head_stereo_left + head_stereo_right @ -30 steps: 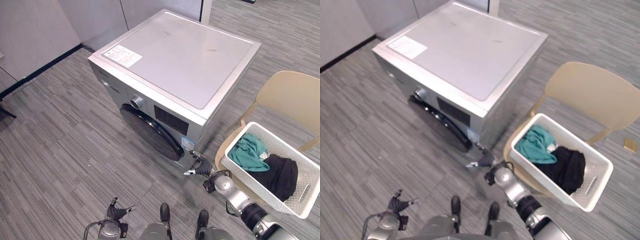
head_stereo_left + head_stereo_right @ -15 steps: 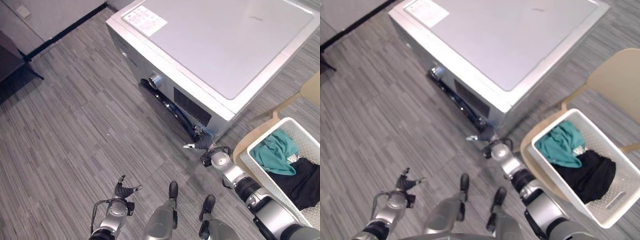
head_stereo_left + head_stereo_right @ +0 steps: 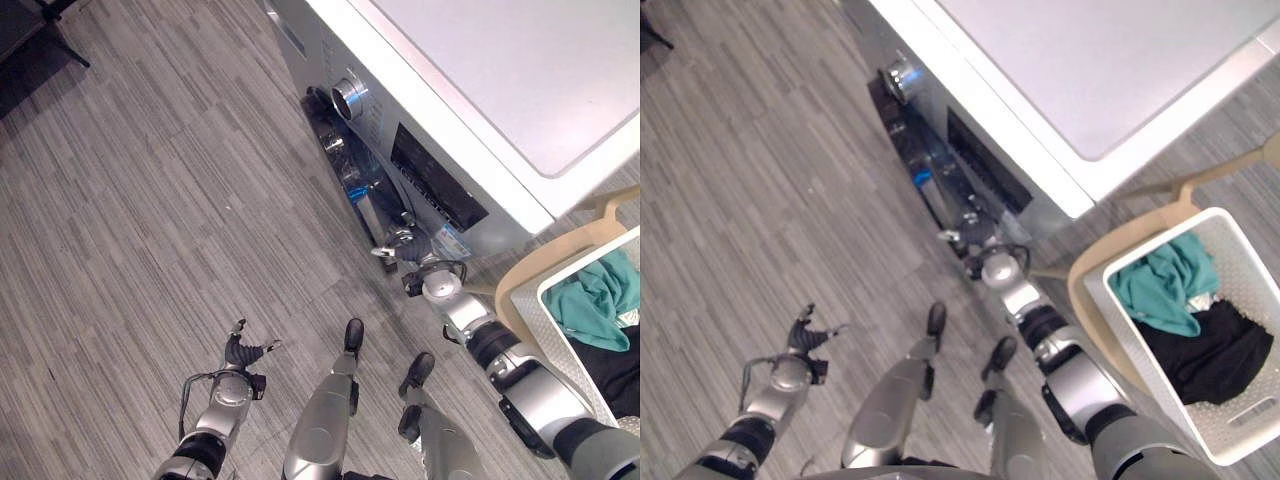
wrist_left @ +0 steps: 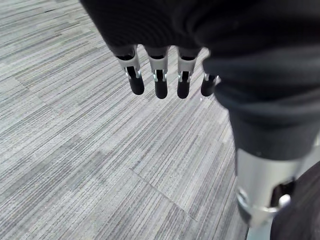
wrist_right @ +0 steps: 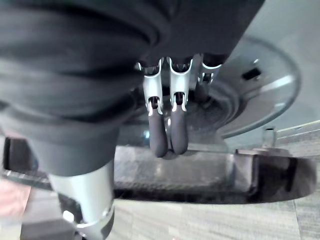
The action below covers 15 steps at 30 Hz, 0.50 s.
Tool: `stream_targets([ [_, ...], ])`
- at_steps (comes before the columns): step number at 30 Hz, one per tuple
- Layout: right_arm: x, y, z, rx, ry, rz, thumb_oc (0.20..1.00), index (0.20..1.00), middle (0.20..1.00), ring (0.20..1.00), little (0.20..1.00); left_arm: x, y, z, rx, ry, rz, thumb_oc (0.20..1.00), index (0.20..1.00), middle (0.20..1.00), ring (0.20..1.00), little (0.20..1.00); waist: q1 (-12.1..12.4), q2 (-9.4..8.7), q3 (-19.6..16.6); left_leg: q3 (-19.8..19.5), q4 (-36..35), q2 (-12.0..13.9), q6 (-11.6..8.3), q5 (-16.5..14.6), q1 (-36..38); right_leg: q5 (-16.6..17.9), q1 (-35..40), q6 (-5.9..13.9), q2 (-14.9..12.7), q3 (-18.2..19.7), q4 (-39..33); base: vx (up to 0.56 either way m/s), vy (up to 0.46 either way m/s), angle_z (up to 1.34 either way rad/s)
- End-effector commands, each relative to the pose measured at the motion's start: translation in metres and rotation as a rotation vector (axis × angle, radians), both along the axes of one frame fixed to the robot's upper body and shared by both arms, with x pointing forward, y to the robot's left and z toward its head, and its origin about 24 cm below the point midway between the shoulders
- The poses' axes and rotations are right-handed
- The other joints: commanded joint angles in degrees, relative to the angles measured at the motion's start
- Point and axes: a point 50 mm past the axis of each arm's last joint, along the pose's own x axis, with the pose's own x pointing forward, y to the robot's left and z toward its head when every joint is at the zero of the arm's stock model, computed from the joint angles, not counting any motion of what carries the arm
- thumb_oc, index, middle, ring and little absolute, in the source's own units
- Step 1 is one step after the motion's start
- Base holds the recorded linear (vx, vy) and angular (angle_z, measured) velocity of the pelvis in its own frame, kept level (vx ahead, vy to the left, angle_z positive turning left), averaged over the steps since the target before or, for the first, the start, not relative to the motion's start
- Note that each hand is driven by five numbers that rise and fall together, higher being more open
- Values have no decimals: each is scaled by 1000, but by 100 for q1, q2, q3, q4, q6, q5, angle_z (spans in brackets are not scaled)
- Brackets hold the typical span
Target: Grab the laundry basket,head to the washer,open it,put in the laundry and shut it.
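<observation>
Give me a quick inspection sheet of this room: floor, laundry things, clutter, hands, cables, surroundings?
Surface: grey striped floor.
Job's things: silver washer, its dark round door facing the floor side; white laundry basket on a tan chair, holding teal cloth and black cloth.
Clutter: nothing seen.
Hands: right hand at the door's edge, fingers straight; left hand low over the floor, relaxed, empty.
Cables: nothing seen.
Surroundings: dark furniture leg.

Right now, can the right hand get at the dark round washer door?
Probably yes: the right hand is already at the edge of the dark round washer door, fingers extended toward it, nothing between them.
</observation>
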Motion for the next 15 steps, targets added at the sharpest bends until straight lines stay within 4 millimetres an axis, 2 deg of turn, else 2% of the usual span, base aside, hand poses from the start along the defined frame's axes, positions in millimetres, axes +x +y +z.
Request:
stream_targets([
  [1, -18, 66, 16, 86, -9, 282, 1000, 1000, 1000, 1000, 1000, 1, 5, 0, 28, 8, 0, 1000, 1000, 1000, 1000, 1000, 180, -239, -140, 223, -109, -168, -105, 106, -102, -287, -44, 309, -427, 351, 532, 29, -29, 14],
  [4, -50, 118, 25, 129, 0, 533, 1000, 1000, 1000, 1000, 1000, 2, 4, -3, 29, 26, 2, 1000, 1000, 1000, 1000, 1000, 296, -296, -100, 138, -62, -182, -98, 83, -97, -340, -12, 284, -438, 294, 612, 36, -79, 15],
  [5, -68, 149, 53, 175, -88, 677, 1000, 1000, 1000, 1000, 1000, 3, 5, -4, 28, 32, 21, 1000, 1000, 1000, 1000, 1000, 407, -304, -84, 55, -25, -197, -111, 74, -114, -391, 17, 259, -442, 229, 665, 27, -97, 19],
  [6, -68, 149, 54, 175, -88, 677, 1000, 1000, 1000, 1000, 1000, 3, 5, -4, 28, 32, 21, 1000, 1000, 1000, 1000, 1000, 404, -304, -82, 52, -23, -199, -111, 73, -114, -393, 18, 259, -443, 226, 667, 18, -95, 15],
  [8, -79, 165, 77, 263, -148, 735, 1000, 1000, 1000, 1000, 1000, 5, 6, -3, 25, 22, 39, 1000, 1000, 1000, 1000, 1000, 490, -275, -73, -40, 2, -229, -128, 75, -140, -429, 43, 238, -440, 147, 714, 13, -64, 23],
  [10, -78, 166, 91, 336, -184, 720, 1000, 1000, 1000, 1000, 1000, 5, 8, -3, 19, 16, 60, 1000, 1000, 1000, 1000, 1000, 560, -240, -76, -132, -4, -256, -136, 92, -157, -455, 65, 232, -442, 51, 734, 53, -74, 42],
  [11, -73, 162, 91, 347, -184, 688, 1000, 1000, 1000, 1000, 1000, 3, 10, -3, 19, 20, 70, 1000, 1000, 1000, 1000, 1000, 583, -257, -83, -188, -50, -286, -183, -8, -58, -612, 133, 261, -455, 73, 780, 92, -89, 48],
  [12, -62, 152, 88, 354, -165, 624, 1000, 1000, 1000, 1000, 1000, 0, 12, -5, 14, 32, 79, 1000, 1000, 1000, 1000, 1000, 605, -216, -89, -245, -89, -312, -190, 27, -53, -637, 140, 258, -451, 30, 818, 89, -70, 39],
  [13, -62, 151, 88, 354, -165, 624, 1000, 1000, 1000, 1000, 1000, 0, 11, -5, 14, 32, 79, 1000, 1000, 1000, 1000, 1000, 604, -215, -89, -248, -90, -313, -190, 28, -52, -638, 141, 258, -451, 28, 819, 4, -20, 42],
  [14, -45, 132, 79, 340, -141, 520, 1000, 1000, 1000, 1000, 1000, -2, 13, -7, 17, 40, 81, 1000, 1000, 1000, 1000, 1000, 585, -188, -87, -258, -132, -312, -192, 55, -41, -655, 117, 257, -451, 39, 867, -3, 7, 40],
  [15, -45, 132, 79, 340, -141, 520, 1000, 1000, 1000, 1000, 1000, -2, 13, -7, 17, 40, 81, 1000, 1000, 1000, 1000, 1000, 588, -187, -87, -258, -134, -312, -193, 56, -40, -656, 116, 257, -451, 40, 869, -8, 13, 39],
])
